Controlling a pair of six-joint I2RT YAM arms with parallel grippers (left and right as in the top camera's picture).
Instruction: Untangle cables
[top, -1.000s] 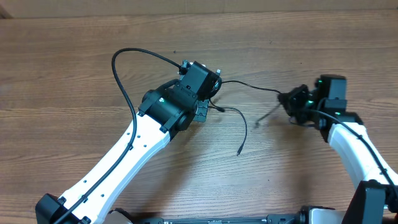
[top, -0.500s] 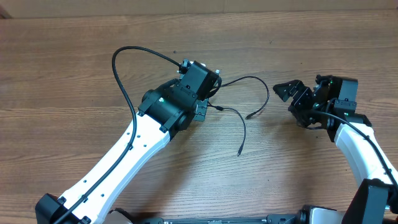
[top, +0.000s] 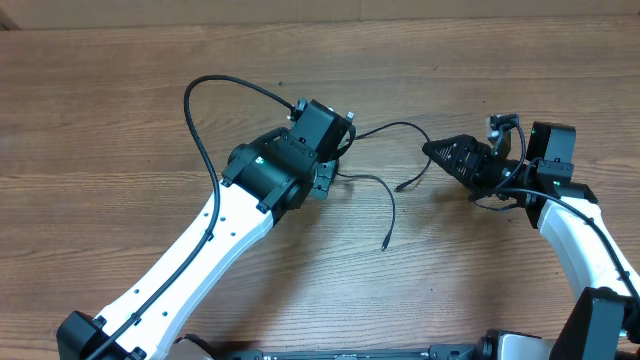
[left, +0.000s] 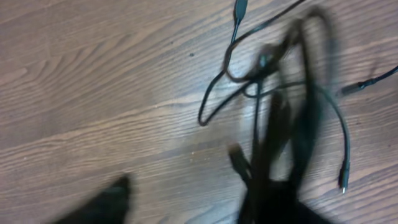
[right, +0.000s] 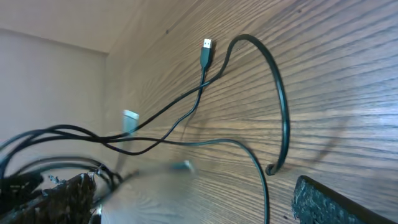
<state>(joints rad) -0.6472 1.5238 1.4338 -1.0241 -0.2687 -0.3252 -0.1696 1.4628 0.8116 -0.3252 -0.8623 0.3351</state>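
Peeking from overhead, cables (top: 394, 210) bunch under my left pincer (top: 338, 158), ends trailing toward my right pincer (top: 432, 150) nearby. Left wrist: cables (left: 210, 90) blurry, grip unclear. Right wrist: cables (right: 286, 118) ahead, can't tell either.

Your desk (top: 110, 90) is a brown wood-grain board, with its far edge showing in the overhead view. The cables (top: 393, 208) lie near its middle, a little toward the right edge. One thin black cord curls in a loop. Another trails toward the near edge, its plug tip (top: 383, 247) on the wood.
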